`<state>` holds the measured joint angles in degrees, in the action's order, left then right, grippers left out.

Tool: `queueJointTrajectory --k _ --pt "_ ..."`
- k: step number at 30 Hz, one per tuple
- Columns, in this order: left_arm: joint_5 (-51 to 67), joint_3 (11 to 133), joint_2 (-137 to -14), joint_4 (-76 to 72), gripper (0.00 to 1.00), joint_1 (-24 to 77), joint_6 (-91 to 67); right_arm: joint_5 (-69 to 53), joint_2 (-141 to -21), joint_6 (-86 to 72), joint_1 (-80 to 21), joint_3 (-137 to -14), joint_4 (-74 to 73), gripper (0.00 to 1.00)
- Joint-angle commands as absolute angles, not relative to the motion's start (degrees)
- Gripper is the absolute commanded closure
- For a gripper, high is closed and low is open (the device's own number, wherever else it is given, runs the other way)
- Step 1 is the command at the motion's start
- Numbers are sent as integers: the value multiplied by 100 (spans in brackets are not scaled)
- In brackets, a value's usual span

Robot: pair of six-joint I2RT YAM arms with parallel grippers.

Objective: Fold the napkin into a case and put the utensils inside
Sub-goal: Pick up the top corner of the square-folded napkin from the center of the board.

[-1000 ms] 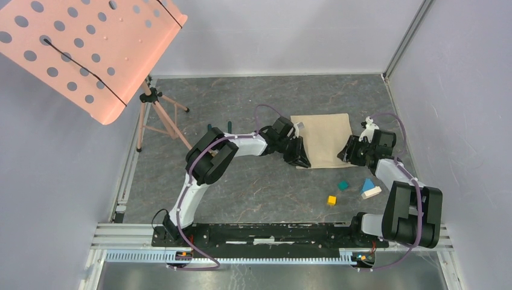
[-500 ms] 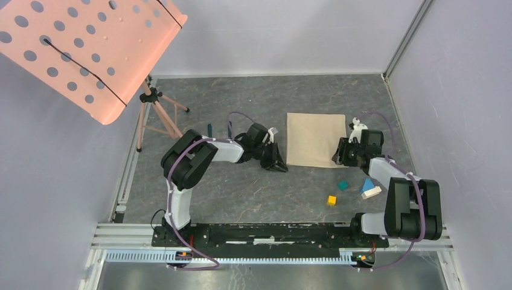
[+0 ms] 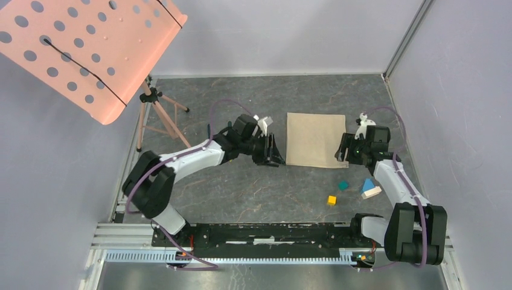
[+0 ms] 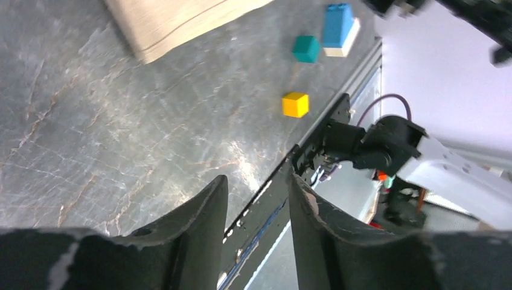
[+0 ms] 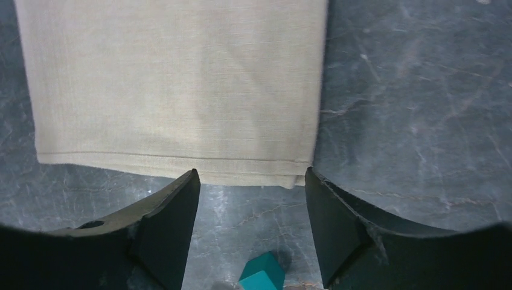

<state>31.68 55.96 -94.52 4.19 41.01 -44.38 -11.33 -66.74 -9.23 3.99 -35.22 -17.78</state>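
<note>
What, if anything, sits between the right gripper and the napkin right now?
Nothing visible. The right gripper is open right at the near edge of the napkin, and bare table and the teal cube show between its fingers. The teal cube lies behind the fingertips, toward the arm's base, out of that path.

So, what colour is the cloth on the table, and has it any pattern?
Plain beige, with no pattern; the right wrist view shows the napkin best.

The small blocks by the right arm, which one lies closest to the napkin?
The teal cube, just off the near right corner of the napkin. The yellow cube lies farther toward the near edge, the blue block farther right.
</note>
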Motion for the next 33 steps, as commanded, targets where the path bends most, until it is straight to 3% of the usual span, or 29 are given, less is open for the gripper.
queueJointTrajectory --k 1,7,12,33 --pt "3197 6362 -8448 1629 48 4114 -3249 -1464 -6727 -1202 898 -3568 -2025 32" --pt "2399 6941 -7893 2760 43 4105 -2246 -1475 -7031 -1467 1053 -3547 -1667 47" --pt "2570 6891 -7688 2857 42 4104 -2073 -1383 -7248 -1520 1053 -3544 -1644 60" --pt "2503 6781 -7527 2962 37 4109 -1903 -1164 -7662 -1531 1047 -3560 -1404 59"
